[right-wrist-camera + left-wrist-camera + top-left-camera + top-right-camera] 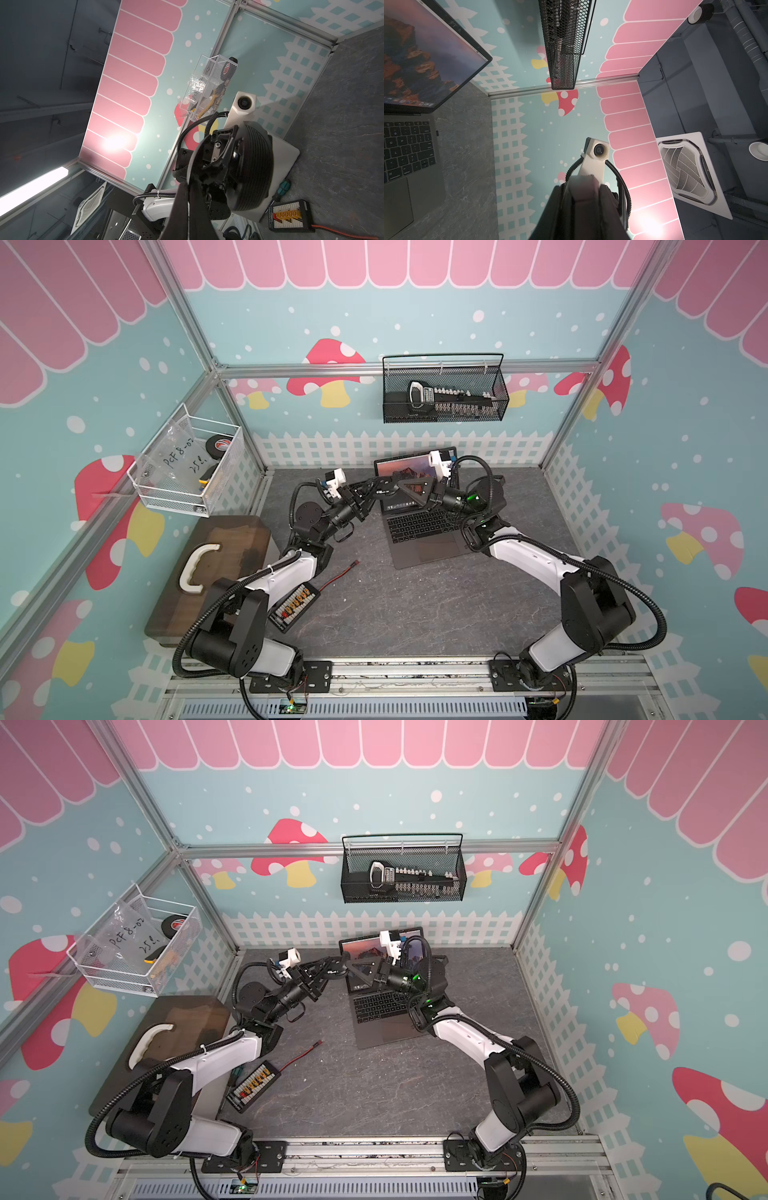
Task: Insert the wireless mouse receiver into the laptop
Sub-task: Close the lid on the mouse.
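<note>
The laptop (424, 545) (384, 1027) lies open at the back of the table, its orange mountain wallpaper (415, 62) lit. Above its left rear corner my two grippers meet tip to tip. My left gripper (380, 486) (583, 187) is shut on a black oval mouse (255, 166). My right gripper (392, 484) (188, 187) is shut, with its tips at the mouse and nothing visible between them. I cannot pick out the wireless mouse receiver for sure. A tiny dark stub (437, 133) juts from the laptop's side edge beside the keyboard.
A brown wooden case (232, 547) with a white handle lies at the left. A charging board (295, 605) and a red-tipped wire (340, 574) lie to the right of it. A black mesh basket (444, 393) hangs on the back wall, a white one (187, 464) on the left wall.
</note>
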